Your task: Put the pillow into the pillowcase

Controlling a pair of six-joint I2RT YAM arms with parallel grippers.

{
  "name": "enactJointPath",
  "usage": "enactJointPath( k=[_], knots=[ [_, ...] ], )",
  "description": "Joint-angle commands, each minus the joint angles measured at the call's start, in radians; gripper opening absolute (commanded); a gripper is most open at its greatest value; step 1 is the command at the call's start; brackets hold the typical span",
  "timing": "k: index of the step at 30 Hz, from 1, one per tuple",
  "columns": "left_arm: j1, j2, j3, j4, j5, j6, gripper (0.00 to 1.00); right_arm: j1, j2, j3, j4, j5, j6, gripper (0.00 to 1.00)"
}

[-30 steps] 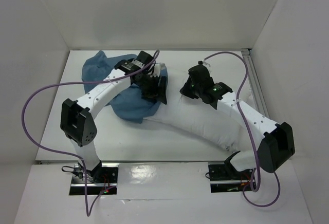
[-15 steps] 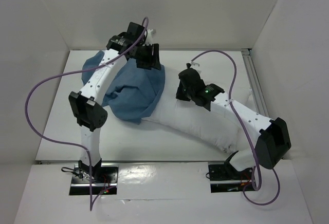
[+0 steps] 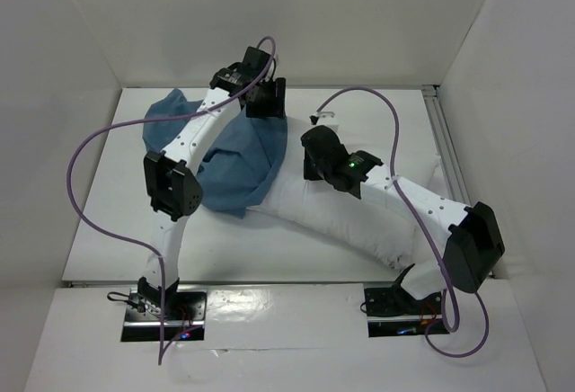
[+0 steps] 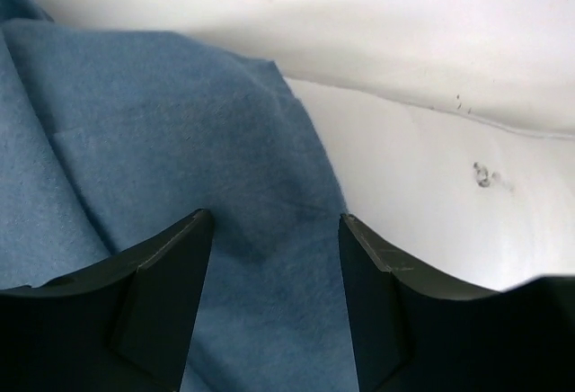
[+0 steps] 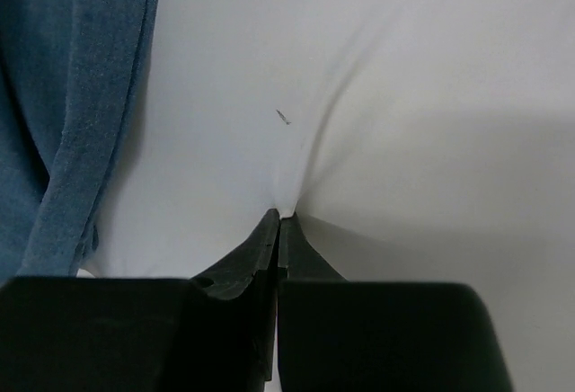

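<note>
The blue pillowcase (image 3: 238,163) lies crumpled at the middle left of the table, pulled over the left end of the white pillow (image 3: 341,217), which curves down to the right. My left gripper (image 3: 266,104) is at the pillowcase's far edge near the back wall. Its jaws stand open over the blue cloth (image 4: 180,140), with nothing pinched between the left gripper's (image 4: 274,230) fingers. My right gripper (image 3: 308,169) is shut on a small fold of pillow fabric (image 5: 359,95) beside the pillowcase hem (image 5: 76,149); the right gripper (image 5: 280,216) shows no gap.
White walls close in the table at the back (image 3: 296,23) and on both sides. A metal rail (image 3: 442,140) runs along the right edge. Purple cables (image 3: 90,154) loop from both arms.
My left gripper rose from the pillow's end and moved to the back edge, drawing the pillowcase along, and its jaws have stayed open. The right gripper stayed nearly in place, still pinching the pillow.
</note>
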Motion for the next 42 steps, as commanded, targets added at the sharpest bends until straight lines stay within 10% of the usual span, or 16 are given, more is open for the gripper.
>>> enactJointPath(
  k=[1,14,19,23,32,37,42],
  knots=[
    [-0.036,-0.015,0.010,0.079,-0.102,-0.006,0.70,0.023,0.025,0.002,0.003,-0.019,-0.010,0.00],
    [-0.046,0.114,0.073,0.057,-0.143,0.009,0.63,0.023,0.025,0.011,-0.026,-0.014,0.018,0.00],
    [-0.046,0.103,0.070,0.057,-0.124,0.032,0.30,0.023,0.035,0.020,-0.026,-0.014,0.027,0.00],
    [-0.027,0.042,0.028,0.168,0.225,0.023,0.00,0.023,0.045,0.046,-0.050,0.021,0.027,0.00],
    [-0.095,-0.136,-0.126,0.456,0.810,-0.095,0.00,0.032,0.021,0.072,-0.006,0.036,0.027,0.00],
    [-0.118,-0.152,-0.295,0.694,0.906,-0.308,0.00,0.032,-0.002,0.023,0.038,0.027,0.038,0.00],
    [-0.118,0.014,-0.142,0.463,0.753,-0.226,0.05,0.032,-0.002,0.014,0.048,0.024,0.061,0.00]
  ],
)
